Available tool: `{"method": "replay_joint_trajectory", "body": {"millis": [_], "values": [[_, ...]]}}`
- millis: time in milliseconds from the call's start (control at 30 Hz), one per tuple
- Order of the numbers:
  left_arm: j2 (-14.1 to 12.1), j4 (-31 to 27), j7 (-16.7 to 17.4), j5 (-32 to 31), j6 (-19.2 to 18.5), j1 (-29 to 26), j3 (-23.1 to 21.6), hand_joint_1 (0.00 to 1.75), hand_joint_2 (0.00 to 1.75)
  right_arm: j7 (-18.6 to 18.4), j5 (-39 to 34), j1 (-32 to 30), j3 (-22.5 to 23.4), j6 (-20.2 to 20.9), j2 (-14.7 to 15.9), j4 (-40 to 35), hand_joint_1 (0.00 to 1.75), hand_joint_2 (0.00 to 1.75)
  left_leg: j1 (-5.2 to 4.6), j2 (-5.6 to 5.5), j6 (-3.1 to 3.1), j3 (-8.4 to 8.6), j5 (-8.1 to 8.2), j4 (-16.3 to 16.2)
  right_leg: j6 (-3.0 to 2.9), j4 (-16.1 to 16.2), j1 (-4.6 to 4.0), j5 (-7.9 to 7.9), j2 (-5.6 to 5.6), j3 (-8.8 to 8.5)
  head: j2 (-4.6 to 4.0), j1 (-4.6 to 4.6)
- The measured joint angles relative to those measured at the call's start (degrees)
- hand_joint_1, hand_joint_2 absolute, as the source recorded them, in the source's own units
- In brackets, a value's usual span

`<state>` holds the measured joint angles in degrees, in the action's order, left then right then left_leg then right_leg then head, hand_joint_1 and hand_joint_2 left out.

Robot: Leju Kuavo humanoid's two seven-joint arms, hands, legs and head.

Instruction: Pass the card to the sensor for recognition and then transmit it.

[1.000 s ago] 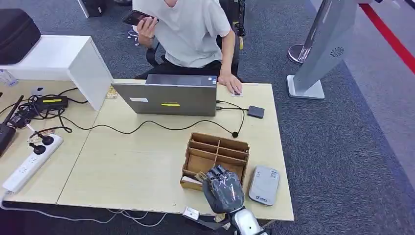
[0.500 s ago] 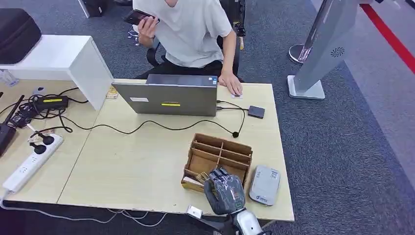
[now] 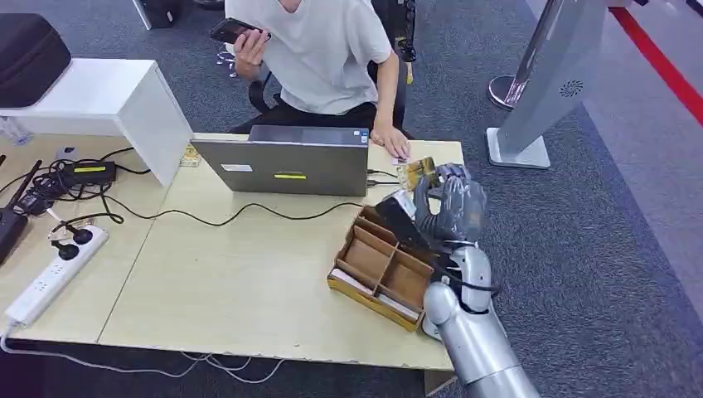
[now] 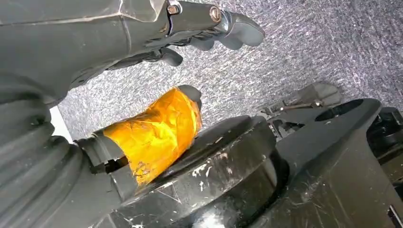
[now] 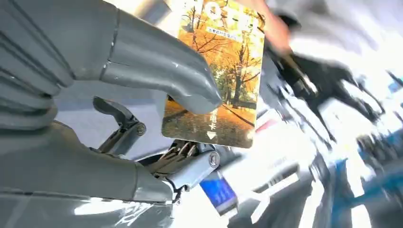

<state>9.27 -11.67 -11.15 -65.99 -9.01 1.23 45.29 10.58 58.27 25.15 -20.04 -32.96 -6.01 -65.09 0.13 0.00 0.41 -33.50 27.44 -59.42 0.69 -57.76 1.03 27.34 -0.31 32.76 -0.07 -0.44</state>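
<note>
My right hand is raised above the table's right side, beyond the cardboard divider box. It pinches a card printed with orange autumn trees. In the right wrist view the thumb presses on the card and the darker fingers back it from behind. The grey card reader seen earlier by the box is mostly hidden behind my right forearm. My left hand hangs over grey carpet, its orange-taped thumb apart from the fingers, holding nothing.
A person sits behind the table with one hand at the laptop and a phone in the other. Cables, a power strip and a white box lie to the left. A grey stand is on the carpet at the right.
My right hand rose from the box's near edge and moved away over the table, now holding the card up. The cardboard box has shifted right and turned.
</note>
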Motion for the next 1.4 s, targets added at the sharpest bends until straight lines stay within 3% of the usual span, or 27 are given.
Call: {"method": "replay_joint_trajectory", "body": {"millis": [167, 300, 500, 667, 900, 933, 967, 1400], "values": [[-0.1, 0.0, 0.0, -0.3, -0.9, 0.0, 0.0, 0.00, 1.75, -1.8, 0.1, 3.5, 0.6, -0.2, 1.4, -1.2, 1.75, 1.75, 0.00, -0.01, 0.00, -0.14, 0.00, 0.0, 0.00, 0.0, -0.01, 0.00, 0.00, 0.14, 0.00, 0.00], [-0.3, 0.0, -0.2, -0.9, -2.1, 0.0, 0.0, 0.00, 1.75, -4.2, 0.0, 11.4, 2.1, 2.2, 3.8, 0.5, 1.75, 1.75, 0.00, -0.01, 0.00, -0.17, -0.01, 0.0, 0.00, 0.0, -0.01, 0.00, 0.00, 0.16, 0.00, 0.02], [-0.6, 0.0, -0.5, -2.3, -3.2, 0.0, 0.0, 0.00, 1.75, -7.7, 3.1, 23.3, 3.3, 3.7, 5.8, 9.1, 1.75, 1.75, 0.00, -0.02, 0.06, -0.17, -0.06, 0.0, 0.01, 0.0, 0.00, -0.05, -0.01, 0.16, 0.00, 0.02], [-0.8, 0.0, -1.2, -3.0, -4.1, 0.0, 0.0, 0.00, 1.75, -14.0, 10.5, 30.0, 2.9, 4.1, 6.1, 19.2, 1.75, 1.75, 0.00, -0.05, 0.06, -0.18, -0.06, 0.0, 0.01, 0.0, -0.01, -0.04, -0.02, 0.17, 0.00, 0.00], [-0.9, 0.0, -1.3, -3.1, -4.2, 0.0, 0.0, 0.00, 1.75, -15.0, 11.6, 33.1, 2.9, 3.9, 6.3, 26.9, 1.75, 1.75, 0.00, -0.05, 0.06, -0.19, -0.06, 0.0, 0.02, 0.0, -0.01, -0.04, -0.02, 0.17, 0.00, 0.00], [-0.9, 0.0, -1.3, -3.1, -4.2, 0.0, 0.0, 0.00, 1.75, -15.1, 11.9, 33.3, 2.9, 3.9, 6.3, 27.6, 0.00, 0.00, 0.00, -0.05, 0.06, -0.19, -0.06, 0.0, 0.02, 0.0, -0.01, -0.04, -0.02, 0.17, 0.00, 0.00], [-0.9, 0.0, -1.4, -3.1, -4.4, 0.0, 0.0, 0.00, 1.75, -15.3, 12.2, 33.5, 2.8, 3.9, 6.3, 28.4, 0.00, 1.75, 0.00, -0.05, 0.06, -0.19, -0.06, 0.0, 0.02, 0.0, -0.01, -0.04, -0.02, 0.17, 0.02, 0.02], [-1.1, 0.0, -1.2, -3.2, -4.2, 0.0, 0.0, 0.00, 1.75, -15.5, 13.1, 32.9, 1.9, 2.6, 9.1, 33.9, 0.00, 1.75, 0.00, -0.07, 0.06, -0.21, -0.06, 0.0, 0.02, 0.0, -0.01, -0.04, -0.04, 0.18, 0.00, 0.00]]}}
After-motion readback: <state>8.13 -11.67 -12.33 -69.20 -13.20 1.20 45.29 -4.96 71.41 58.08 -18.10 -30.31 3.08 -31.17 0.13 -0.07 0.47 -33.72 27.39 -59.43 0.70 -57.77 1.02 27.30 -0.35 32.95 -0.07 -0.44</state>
